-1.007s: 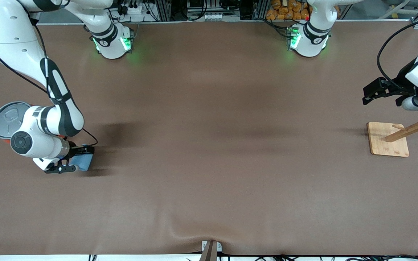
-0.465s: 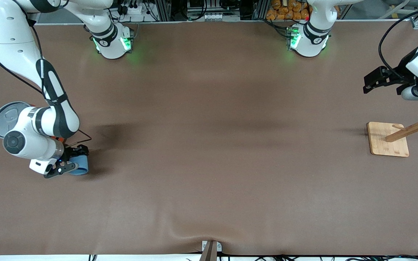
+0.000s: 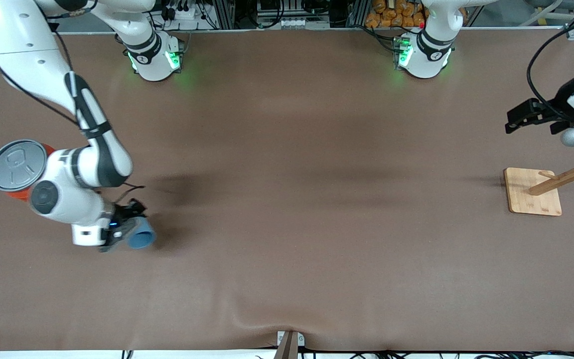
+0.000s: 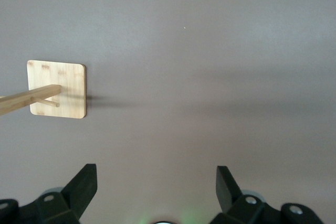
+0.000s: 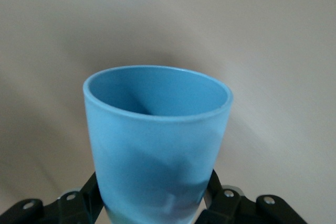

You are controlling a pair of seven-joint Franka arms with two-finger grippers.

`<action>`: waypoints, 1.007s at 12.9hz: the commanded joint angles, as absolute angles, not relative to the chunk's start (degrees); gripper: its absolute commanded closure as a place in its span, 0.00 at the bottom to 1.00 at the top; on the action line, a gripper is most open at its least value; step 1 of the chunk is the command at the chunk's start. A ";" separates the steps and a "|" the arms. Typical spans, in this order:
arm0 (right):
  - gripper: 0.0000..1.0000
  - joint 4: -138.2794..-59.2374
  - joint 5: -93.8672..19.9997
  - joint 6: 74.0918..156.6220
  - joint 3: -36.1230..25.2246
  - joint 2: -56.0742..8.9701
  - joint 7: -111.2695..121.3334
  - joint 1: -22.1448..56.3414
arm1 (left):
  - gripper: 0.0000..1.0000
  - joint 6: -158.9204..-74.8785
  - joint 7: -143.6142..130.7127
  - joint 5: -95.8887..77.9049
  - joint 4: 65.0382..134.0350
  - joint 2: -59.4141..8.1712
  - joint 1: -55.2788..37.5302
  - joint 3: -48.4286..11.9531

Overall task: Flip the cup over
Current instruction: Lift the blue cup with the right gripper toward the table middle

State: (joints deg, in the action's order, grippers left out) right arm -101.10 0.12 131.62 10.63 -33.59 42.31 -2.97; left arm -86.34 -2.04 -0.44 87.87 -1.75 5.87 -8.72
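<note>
- Your right gripper [image 3: 128,230], lower left of the front view, is pinching the small light-blue tapered plastic cup [image 3: 140,239].
- Your left gripper [image 3: 516,118], at the right edge, is waiting with fingers spread.

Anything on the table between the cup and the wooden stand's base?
Nothing. In the front view only bare brown table runs from the cup, gripped in the right hand, to the wooden stand's base.

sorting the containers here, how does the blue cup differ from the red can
The cup is small, light blue and open-mouthed; the red can is much larger, red-orange, capped by a grey lid. The cup is clamped in the shut right gripper and tipped; the can stands upright, ungripped, on the table. Both sit toward the right arm's end of the table.
</note>
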 commanded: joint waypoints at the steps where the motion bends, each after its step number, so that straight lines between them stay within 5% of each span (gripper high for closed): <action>1: 0.60 -101.78 0.18 130.09 13.71 -33.13 44.47 2.17 | 0.00 -85.96 -0.97 -0.09 84.29 -3.69 6.24 -9.14; 13: 0.64 -102.66 7.08 135.16 14.50 -33.57 53.26 20.56 | 0.00 -86.57 0.26 2.91 84.90 -3.08 6.24 -9.76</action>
State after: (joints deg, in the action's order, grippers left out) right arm -101.96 2.84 132.02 14.96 -33.67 51.80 19.50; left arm -86.41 -1.01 2.95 85.30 -3.20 5.87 -9.36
